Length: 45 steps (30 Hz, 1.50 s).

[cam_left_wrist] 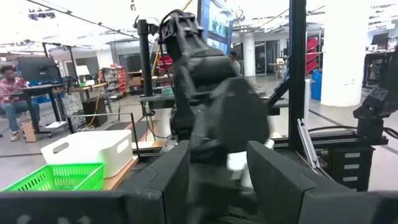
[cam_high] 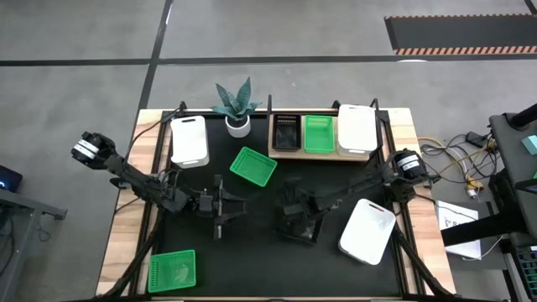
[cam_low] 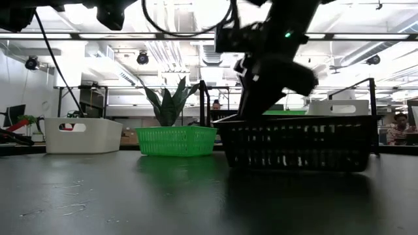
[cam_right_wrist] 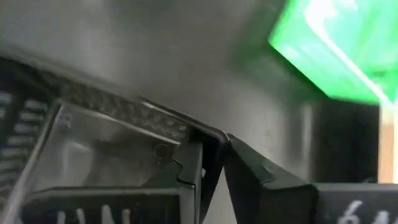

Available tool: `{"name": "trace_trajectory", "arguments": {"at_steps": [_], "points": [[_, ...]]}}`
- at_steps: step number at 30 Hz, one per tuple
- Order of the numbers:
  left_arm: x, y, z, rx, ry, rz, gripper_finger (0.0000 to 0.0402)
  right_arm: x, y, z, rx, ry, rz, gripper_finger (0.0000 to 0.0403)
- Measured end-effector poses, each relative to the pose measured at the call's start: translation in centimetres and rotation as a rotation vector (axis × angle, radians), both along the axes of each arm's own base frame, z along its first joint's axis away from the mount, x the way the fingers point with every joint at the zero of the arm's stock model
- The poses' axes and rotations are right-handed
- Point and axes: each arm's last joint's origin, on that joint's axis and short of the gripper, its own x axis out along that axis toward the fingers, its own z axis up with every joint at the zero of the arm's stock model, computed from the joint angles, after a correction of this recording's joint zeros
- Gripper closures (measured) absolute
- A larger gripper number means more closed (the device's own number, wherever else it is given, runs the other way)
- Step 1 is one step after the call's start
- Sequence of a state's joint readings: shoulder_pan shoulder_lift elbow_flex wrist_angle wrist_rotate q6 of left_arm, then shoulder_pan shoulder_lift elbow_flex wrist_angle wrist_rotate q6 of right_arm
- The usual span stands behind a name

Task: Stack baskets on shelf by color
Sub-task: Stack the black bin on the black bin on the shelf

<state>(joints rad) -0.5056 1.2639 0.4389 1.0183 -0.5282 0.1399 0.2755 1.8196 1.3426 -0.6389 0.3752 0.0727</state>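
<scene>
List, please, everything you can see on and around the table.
green baskets: three, green; shelf, table centre, near-left corner.
white baskets: three, white; shelf, table left, table right.
black baskets: two seen, black; shelf, at right gripper.
plant: one, green, white pot; beside shelf.
people: two, one seated, in the room beyond.
left gripper: open, table centre.
right gripper: shut on a black basket's rim.

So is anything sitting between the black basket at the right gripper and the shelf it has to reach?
Seen from above, the loose green basket lies up and left of the black basket, off the straight line to the shelf. Nothing visible blocks that path; the right gripper is at the basket's rim.
</scene>
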Motion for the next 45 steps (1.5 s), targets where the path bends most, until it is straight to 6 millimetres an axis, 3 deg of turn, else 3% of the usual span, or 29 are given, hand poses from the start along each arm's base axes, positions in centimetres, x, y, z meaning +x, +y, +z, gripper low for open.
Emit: {"name": "trace_trajectory", "arguments": {"at_steps": [3, 10, 14, 18, 22, 25, 29, 33, 38, 45], "points": [[0.0, 0.0, 0.1, 0.004, -0.001, 0.001, 0.0256, 0.0, -1.7, -0.1, 0.05, 0.034, -0.092, 0.0357], [0.0, 0.0, 0.0, 0.006, 0.003, 0.001, 0.0256, 0.0, -4.8, -0.2, 0.061, 0.056, -0.249, 0.0306], [0.0, 0.0, 0.0, 0.006, 0.004, 0.001, 0.0256, -0.2, -5.3, 0.3, 0.062, 0.081, -0.266, 0.0282], [0.0, 0.0, 0.0, 0.003, 0.003, 0.0, 0.0256, -0.9, -5.3, 2.1, 0.085, 0.109, -0.218, 0.027], [0.0, 0.0, 0.1, -0.003, 0.0, 0.0, 0.0256, -2.2, -4.8, 4.9, 0.197, 0.104, -0.117, 0.027], [0.0, 0.0, 0.2, -0.008, -0.007, 0.0, 0.0256, -3.7, -3.7, 6.8, 0.314, 0.103, 0.062, 0.027], [0.0, 0.0, 0.4, -0.02, -0.025, 0.0, 0.0256, -5.8, -1.9, 8.2, 0.381, 0.086, 0.261, 0.0269], [0.0, 0.0, 0.4, -0.042, -0.024, -0.004, 0.0256, -7.5, 0.1, 8.0, 0.382, 0.103, 0.332, 0.0269], [0.0, 0.0, 0.3, -0.039, -0.021, -0.004, 0.0256, -8.5, 2.4, 6.4, 0.329, 0.144, 0.344, 0.0268], [0.0, 0.0, 0.3, -0.035, -0.021, -0.003, 0.0256, -9.1, 3.2, 4.3, 0.245, 0.195, 0.354, 0.0268]]}}
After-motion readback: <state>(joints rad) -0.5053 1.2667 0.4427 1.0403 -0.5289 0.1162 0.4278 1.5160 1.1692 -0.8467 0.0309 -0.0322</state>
